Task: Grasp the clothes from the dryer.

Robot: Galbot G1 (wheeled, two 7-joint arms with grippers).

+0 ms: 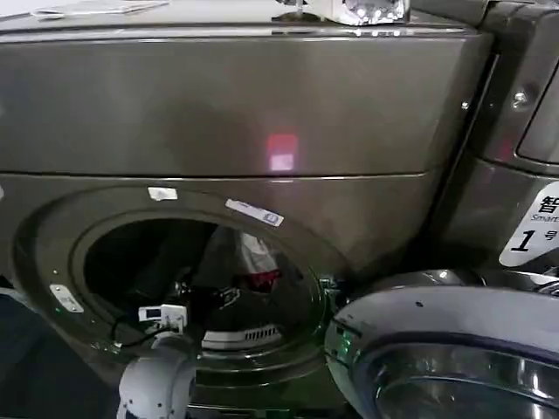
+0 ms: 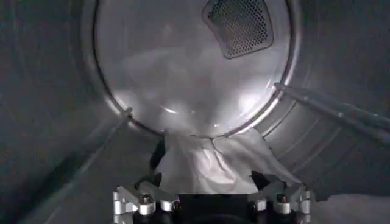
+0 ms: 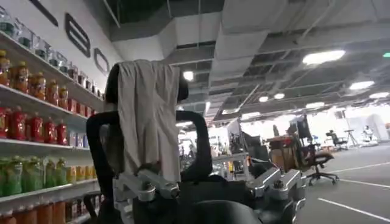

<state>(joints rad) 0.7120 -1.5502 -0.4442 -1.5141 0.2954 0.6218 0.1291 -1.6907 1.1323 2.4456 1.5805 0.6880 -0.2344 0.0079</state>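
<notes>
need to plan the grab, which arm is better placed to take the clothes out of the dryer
Left. The left gripper is inside the bronze-grey dryer's steel drum, open, facing the white fabric heap. The right gripper points away, toward a chair and drink shelves.

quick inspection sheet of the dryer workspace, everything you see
surface: dryer front, bronze-grey, pink light on upper panel; door swung open at the right
job's things: clothes, white heap low in the drum
clutter: stickers around the porthole rim
grippers: left gripper inside the drum, open, just short of the clothes; right gripper open, away from the dryer, pointing into the room
cables: thin black lead on the left arm at the porthole
surroundings: shelves of bottled drinks, chair with a cloth draped over it
</notes>
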